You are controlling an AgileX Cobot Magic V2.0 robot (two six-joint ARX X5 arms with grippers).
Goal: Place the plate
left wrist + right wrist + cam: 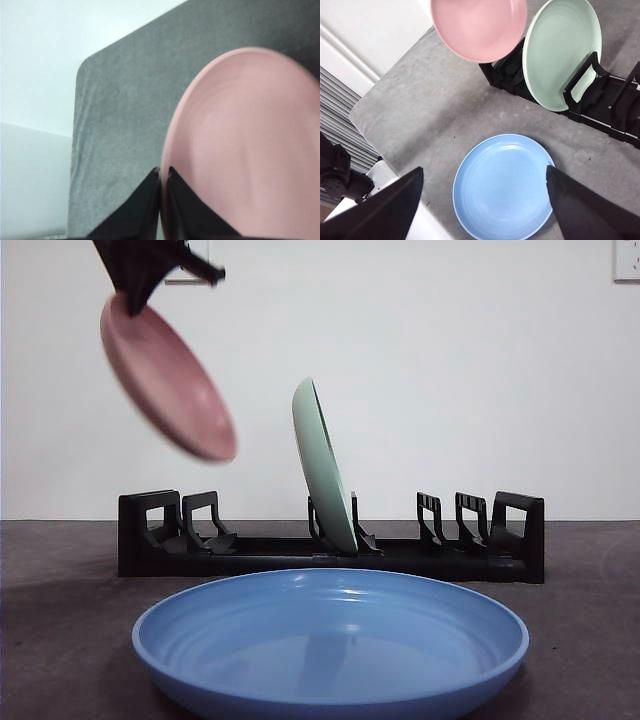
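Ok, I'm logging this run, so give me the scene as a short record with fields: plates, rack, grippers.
pink plate: in the air, tilted, held by its rim, above the rack's end
left gripper: jaws shut on the pink plate's rim
green plate: standing on edge in a middle slot
rack: black, on the grey table, other slots free
blue plate: flat on the table in front of the rack
right gripper: jaws open, above the blue plate, holding nothing

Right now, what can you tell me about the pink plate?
The pink plate is round, plain and matte-looking, with a shallow raised rim. It hangs tilted in the air, above the rack's end slots, touching nothing but the left gripper, whose jaws are shut on its rim. It is apart from the green plate standing in the rack.
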